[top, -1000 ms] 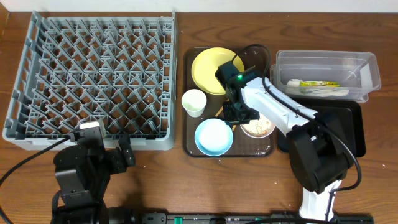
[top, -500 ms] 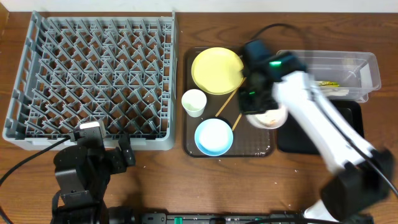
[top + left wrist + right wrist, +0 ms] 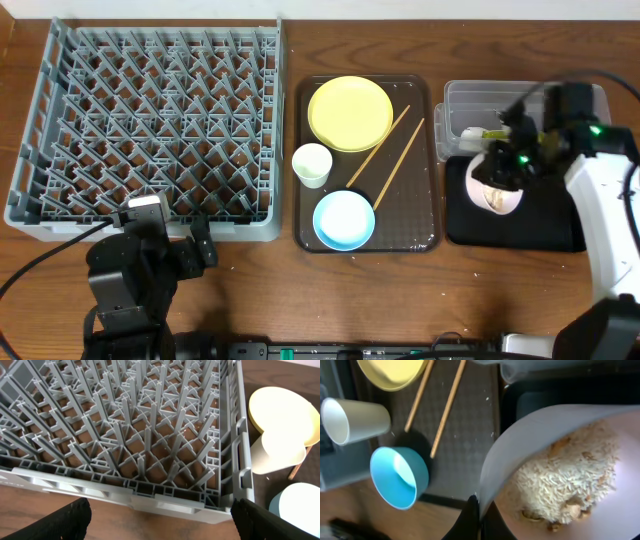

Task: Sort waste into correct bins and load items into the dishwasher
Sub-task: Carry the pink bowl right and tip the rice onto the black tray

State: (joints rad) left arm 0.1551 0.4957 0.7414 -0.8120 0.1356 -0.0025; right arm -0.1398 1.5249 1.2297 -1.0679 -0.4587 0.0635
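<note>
My right gripper is shut on the rim of the white bowl, which holds rice-like food scraps. It holds the bowl tilted above the black tray. The clear tub behind it holds the napkin and the green-and-yellow wrapper. The yellow plate, white cup, light blue bowl and chopsticks lie on the brown tray. My left gripper is open and empty in front of the grey dish rack.
The brown serving tray stands between the rack and the two bins. The right arm reaches in from the right edge. Bare wooden table lies along the front.
My right gripper has lifted the white bowl off the brown tray and carried it right, over the black tray. The left arm has not moved.
</note>
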